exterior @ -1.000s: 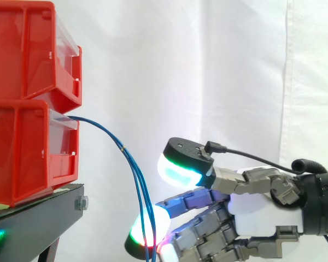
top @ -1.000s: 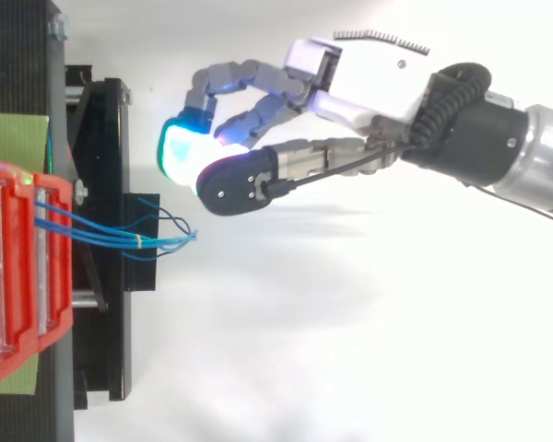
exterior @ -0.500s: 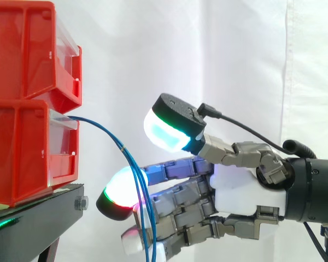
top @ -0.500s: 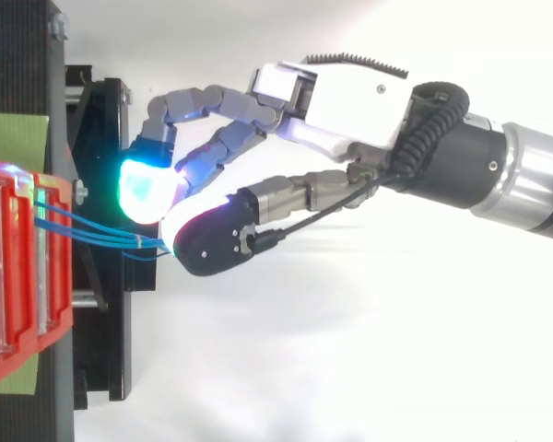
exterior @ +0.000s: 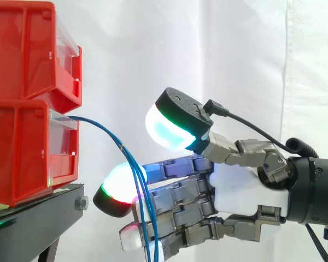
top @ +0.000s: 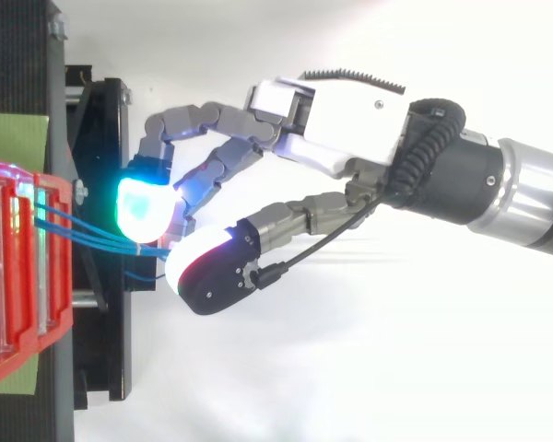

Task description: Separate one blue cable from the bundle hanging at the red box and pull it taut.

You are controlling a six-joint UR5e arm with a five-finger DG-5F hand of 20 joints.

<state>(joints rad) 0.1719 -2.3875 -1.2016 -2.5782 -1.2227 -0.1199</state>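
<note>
White curtain is hanging behind the work. In the side view, you are seeing the blue cables leaving the lower red box and arcing down in front of the hand. Their long axis is running nearly vertical where they cross the fingers. Those fingers are reaching almost straight toward the box, and the thumb is standing clear above them, so the hand is spread and gripping nothing.

From the top view, the cables are running out from the box into the gap between the cyan fingertip and the thumb (no single strand is looking separated yet). Judging by this, you are needing the thumb to close down across the strands.
</note>
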